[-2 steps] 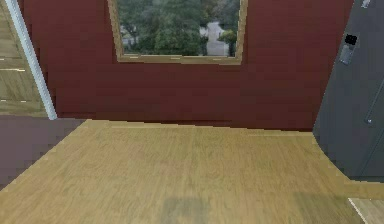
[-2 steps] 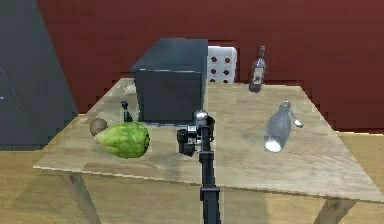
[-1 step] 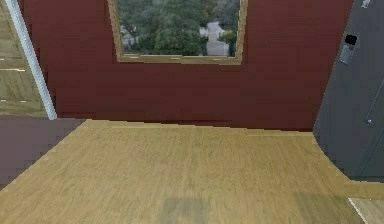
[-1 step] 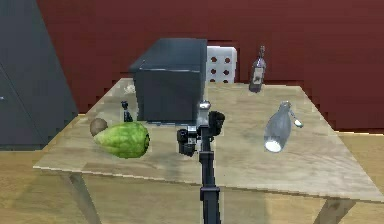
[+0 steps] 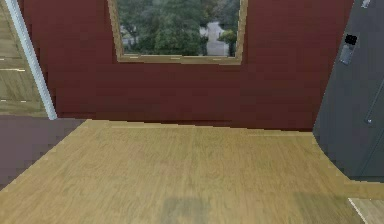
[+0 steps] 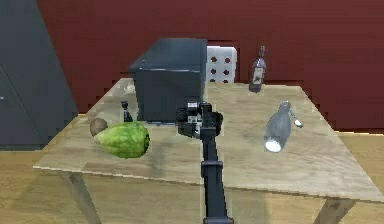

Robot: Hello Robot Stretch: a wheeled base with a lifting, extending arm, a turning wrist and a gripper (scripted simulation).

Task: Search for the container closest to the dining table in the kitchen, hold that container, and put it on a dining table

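Container: a dark grey box (image 6: 165, 75) is standing upright on the table (image 6: 300, 165), toward the far edge and left of the middle. Its sides are showing as closed, so what is in it cannot be told.
Other containers: a dark bottle (image 6: 259, 70) is standing upright near the table's far edge, right of the box and well apart from it. A silvery bottle (image 6: 279, 127) is sitting tilted toward the table's right edge. The contents of both cannot be told.
Gripper: the gripper (image 6: 188, 118) is reaching in over the table's near edge at the end of the dark arm (image 6: 212, 185). Whether it is holding anything cannot be told, as the box is standing right behind it.
Box and gripper: the box is rising just behind the gripper and slightly to its left. Whether the two are touching cannot be told.
Left end of the table: a green lumpy thing (image 6: 124, 140) is lying near the left edge, with a small brown round thing (image 6: 98, 126) just beside it and a small dark item (image 6: 126, 112) near the box's left foot.
Behind the table: a white chair back (image 6: 224, 66) is showing against the red wall (image 6: 320, 50).
Ahead: a window (image 5: 178, 30) is sitting in a red wall above the wooden floor (image 5: 180, 170), and a dark tall unit (image 5: 355, 90) is standing at the forward view's right.
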